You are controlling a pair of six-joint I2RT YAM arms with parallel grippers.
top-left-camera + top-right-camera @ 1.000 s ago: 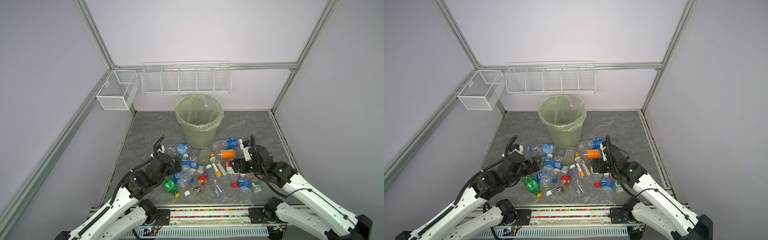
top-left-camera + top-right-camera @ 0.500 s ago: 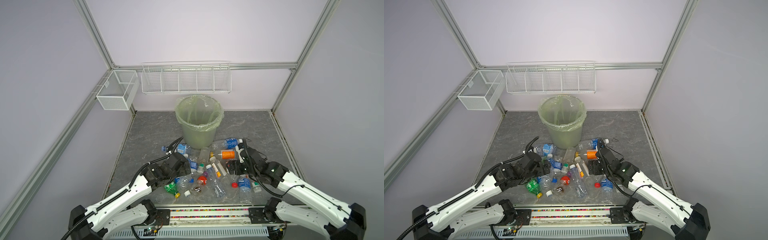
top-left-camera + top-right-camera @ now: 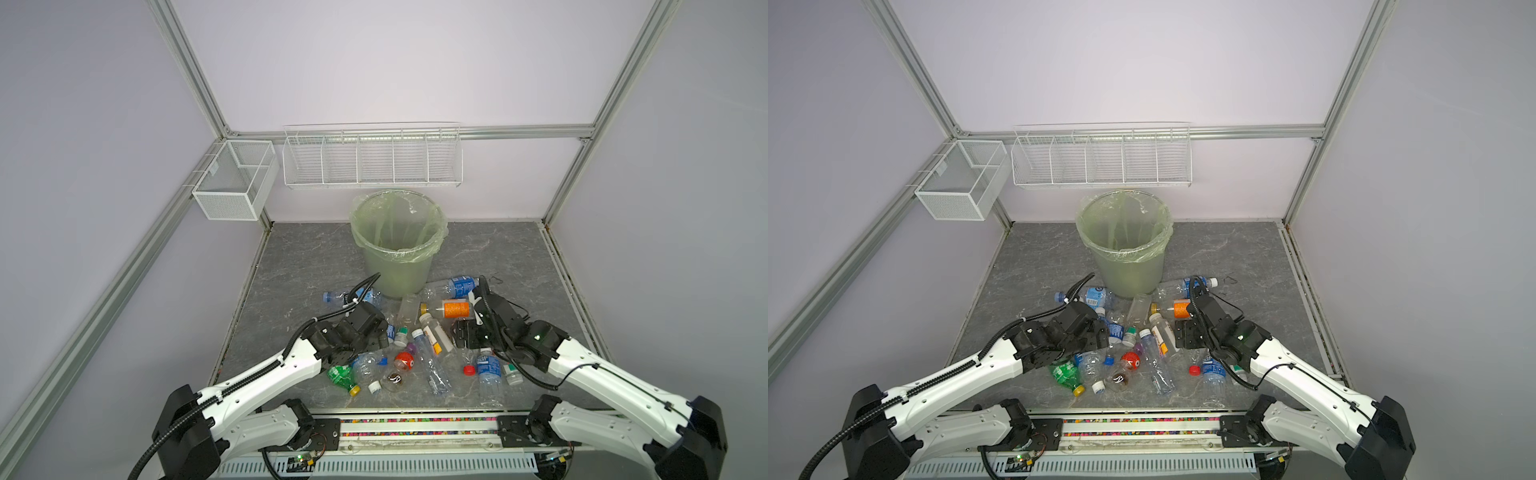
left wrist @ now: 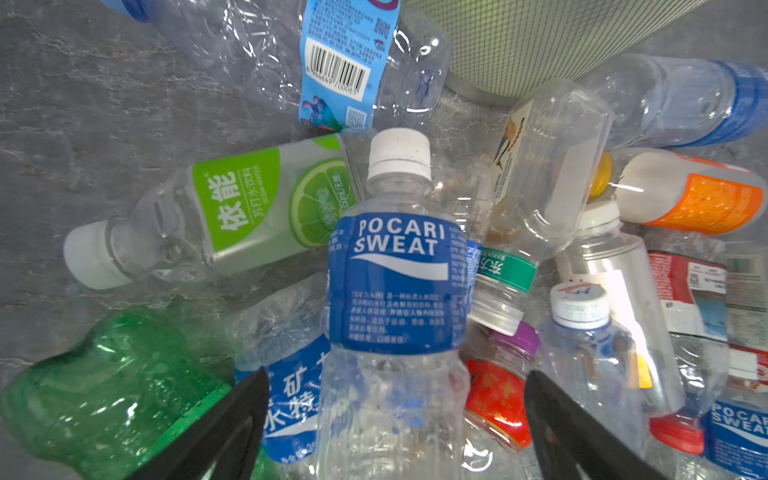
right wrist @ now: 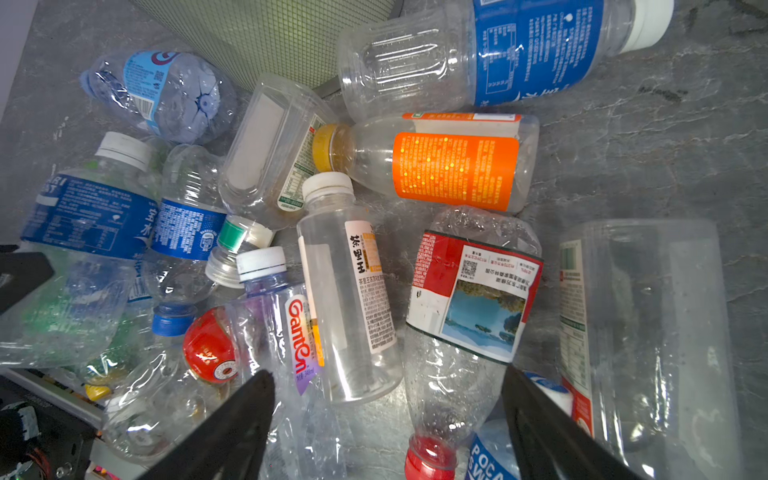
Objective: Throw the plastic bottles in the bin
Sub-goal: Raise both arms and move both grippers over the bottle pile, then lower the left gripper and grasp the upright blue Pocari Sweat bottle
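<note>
Bottles of clear plastic (image 3: 487, 368), some crushed, with blue, green, orange, red or white labels, are strewn across the front middle of the grey marbled table (image 3: 316, 257). They lie between its front edge and the round grey-green plastic bin (image 3: 395, 274) lined with a pale green bag, which is set upright near the middle of the rear edge.

The left gripper (image 4: 397, 386) is held low over the left side of the heap with its black fingers (image 4: 232, 419) spread wide. A clear bottle with a blue Pocari Sweat label and white cap (image 4: 395, 282) is seen lying lengthwise between them, cap pointed away. A gap is left on either side, so nothing is gripped.

The right gripper (image 5: 386, 386) is likewise spread open and empty over the right side of the heap. Framed between its two black prongs are the base of a clear white-capped bottle with a cream label (image 5: 345, 291) and the neck of a crushed red-labelled, red-capped bottle (image 5: 469, 299). An orange-labelled bottle (image 5: 455, 170) is found beyond them, nearer the bin.
</note>
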